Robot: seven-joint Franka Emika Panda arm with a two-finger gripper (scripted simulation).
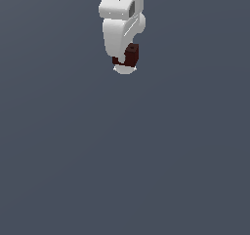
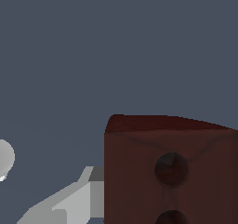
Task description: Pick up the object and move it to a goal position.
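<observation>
1. Closest of all, through the wrist view, a small dark maroon boxy block (image 2: 171, 169) fills a good part of the picture. One broad face is turned to the camera, with one round dark dot fully showing and a second cut off at the picture's edge. A thinner, slightly brighter maroon face runs along the block's far edge.

2. Just beside the maroon block in that same view sits a pale grey, angular metal finger (image 2: 76, 202). It appears to meet the block's side, though the contact line itself is hard to make out. The other finger is hidden, so I cannot tell from here whether the pair is pinching the block or merely beside it.

3. A small rounded white shape (image 2: 5, 159) shows at the rim of the wrist view, apart from the block. What it belongs to is unclear.

4. Further off, in the exterior view, the white, smooth-shelled robot arm (image 1: 119, 22) hangs down from the top of the picture.

5. At its lower end the white gripper (image 1: 125, 67) is bunched up close against the block (image 1: 132, 54), which sits narrower than the white casing and towards the exterior view's right of it.

6. Behind everything lies a plain dark slate-grey surface (image 1: 122, 170), flat and uniform.
</observation>
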